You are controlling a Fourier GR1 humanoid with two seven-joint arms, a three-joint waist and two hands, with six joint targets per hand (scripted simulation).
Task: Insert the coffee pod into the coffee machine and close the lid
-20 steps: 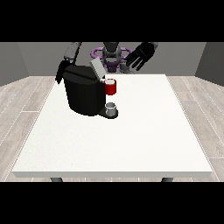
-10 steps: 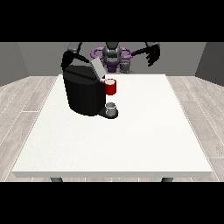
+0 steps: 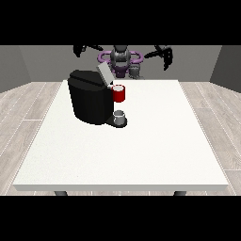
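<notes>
The black coffee machine (image 3: 89, 101) stands on the white table (image 3: 141, 150), left of the middle. Its grey lid (image 3: 104, 74) is tilted up and open. A red thing at the machine (image 3: 119, 93) sits at its front. A grey thing (image 3: 119, 116) rests on the machine's base below it. Another small grey thing (image 3: 135, 71) shows at the table's far edge, in front of the robot (image 3: 121, 59). The hand at the view's left (image 3: 79, 49) is raised high, behind and above the machine, touching nothing. The hand at the view's right (image 3: 165, 56) hangs in the air at the far right with relaxed fingers, holding nothing.
The table's far edge runs just in front of the robot's body. White tabletop stretches right of the machine and towards the near edge. Wooden floor surrounds the table.
The arm at the view's left has swung up and inwards, the other one outwards. The hand at the view's left has left the machine's top, and the hand at the view's right has moved farther right.
</notes>
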